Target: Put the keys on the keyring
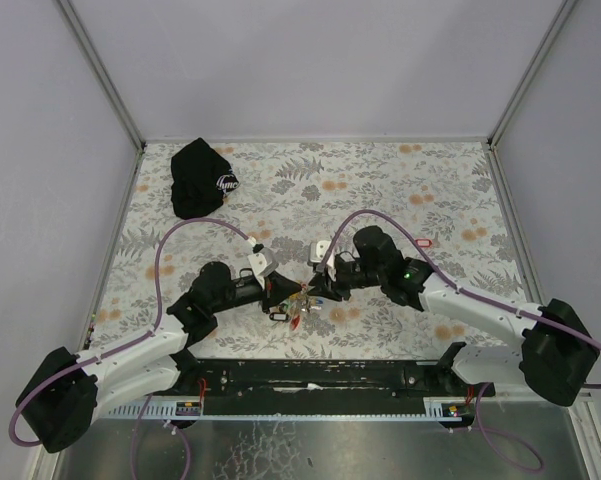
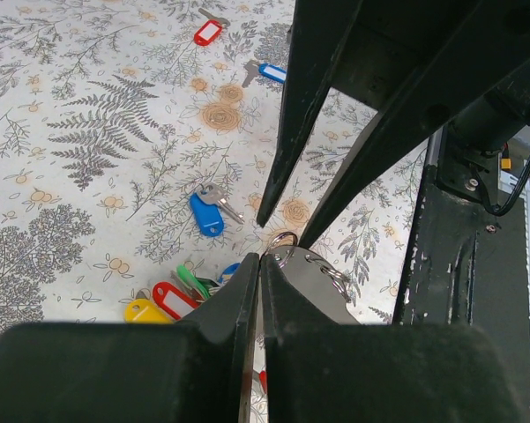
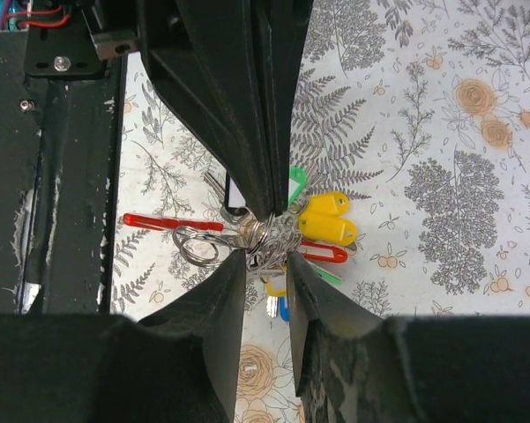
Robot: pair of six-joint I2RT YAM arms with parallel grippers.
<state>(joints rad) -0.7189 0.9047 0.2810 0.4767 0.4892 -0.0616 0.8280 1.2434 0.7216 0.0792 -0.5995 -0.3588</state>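
My two grippers meet tip to tip over the near middle of the flowered table. My left gripper (image 1: pixel 285 292) (image 2: pixel 261 263) is shut, pinching the thin wire keyring (image 2: pixel 282 240) beside a grey plate (image 2: pixel 313 282). My right gripper (image 1: pixel 311 291) (image 3: pixel 266 256) is part open around a tangle of wire rings (image 3: pixel 273 240) from the opposite side. From it hang keys with yellow tags (image 3: pixel 328 220), a red tag (image 3: pixel 322 253) and a green tag (image 3: pixel 296 181). A flat red piece (image 3: pixel 172 222) and a loose ring (image 3: pixel 194 248) stick out to the left.
A black cap (image 1: pixel 202 178) lies at the back left. A lone red tag (image 1: pixel 425 241) (image 2: pixel 207 33) and two loose blue-tagged keys (image 2: pixel 206 214) (image 2: pixel 271 72) lie on the cloth. A black rail (image 1: pixel 310 375) runs along the near table edge.
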